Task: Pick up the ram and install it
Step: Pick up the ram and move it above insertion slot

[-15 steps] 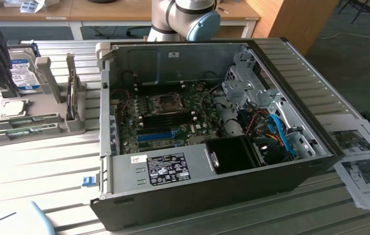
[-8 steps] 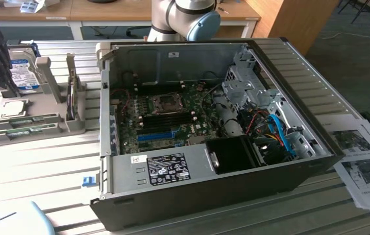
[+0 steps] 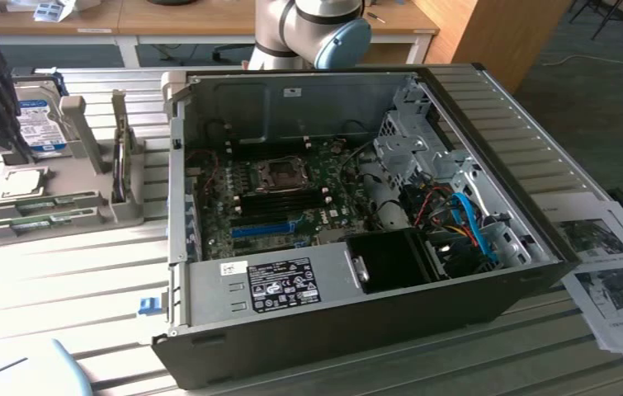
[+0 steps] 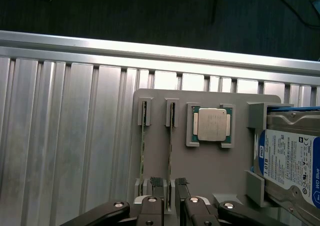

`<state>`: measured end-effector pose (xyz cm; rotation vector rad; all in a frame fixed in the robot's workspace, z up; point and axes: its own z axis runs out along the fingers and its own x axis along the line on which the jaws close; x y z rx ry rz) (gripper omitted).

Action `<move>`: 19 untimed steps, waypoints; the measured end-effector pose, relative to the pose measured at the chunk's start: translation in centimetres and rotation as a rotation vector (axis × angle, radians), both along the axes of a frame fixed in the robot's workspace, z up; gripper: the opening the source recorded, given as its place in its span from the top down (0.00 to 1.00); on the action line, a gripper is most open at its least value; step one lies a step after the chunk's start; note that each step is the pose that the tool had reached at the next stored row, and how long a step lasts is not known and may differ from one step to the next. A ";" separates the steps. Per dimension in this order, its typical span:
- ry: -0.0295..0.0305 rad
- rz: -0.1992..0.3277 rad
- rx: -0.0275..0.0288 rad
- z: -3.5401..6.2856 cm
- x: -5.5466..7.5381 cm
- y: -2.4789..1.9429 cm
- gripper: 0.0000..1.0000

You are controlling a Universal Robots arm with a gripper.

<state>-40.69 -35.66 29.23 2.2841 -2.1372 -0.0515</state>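
Ribbed aluminium tabletop carries an open computer case on the exterior view's right and a grey fixture on its left. The ram lies on edge in a slot of that fixture, outside the case. A second stick sits just beside it, a processor is near them, and a hard drive stands farther back. The dark claw hangs over the fixture at the picture's left edge, above the sticks.

From the wrist view, the claw looks straight down on the fixture. Its fingers stand a little apart, holding nothing, and the ram runs into the gap between them, so the claw straddles one end of it. Whether the fingers touch it cannot be told. The second stick lies just outside one finger. The processor and the hard drive lie on the ram's other side.
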 end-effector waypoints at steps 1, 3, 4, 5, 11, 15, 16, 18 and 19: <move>0.0000 0.000 0.0000 0.00 0.0 0.00 0.76; 0.0001 0.000 0.0000 0.00 0.0 0.00 0.76; 0.0000 0.000 0.0000 0.00 0.0 0.00 0.69; 0.0000 0.000 0.0000 0.00 0.0 0.00 0.69; -0.0001 0.000 -0.0001 -2.04 0.0 0.00 0.69; -0.0003 0.000 0.0000 -2.04 0.0 0.00 0.69; -0.0003 0.000 0.0000 -2.04 0.0 0.00 0.69; -0.0004 0.000 0.0001 -2.05 0.0 -0.04 0.69; -0.0004 0.000 0.0001 -2.05 0.0 -0.08 0.69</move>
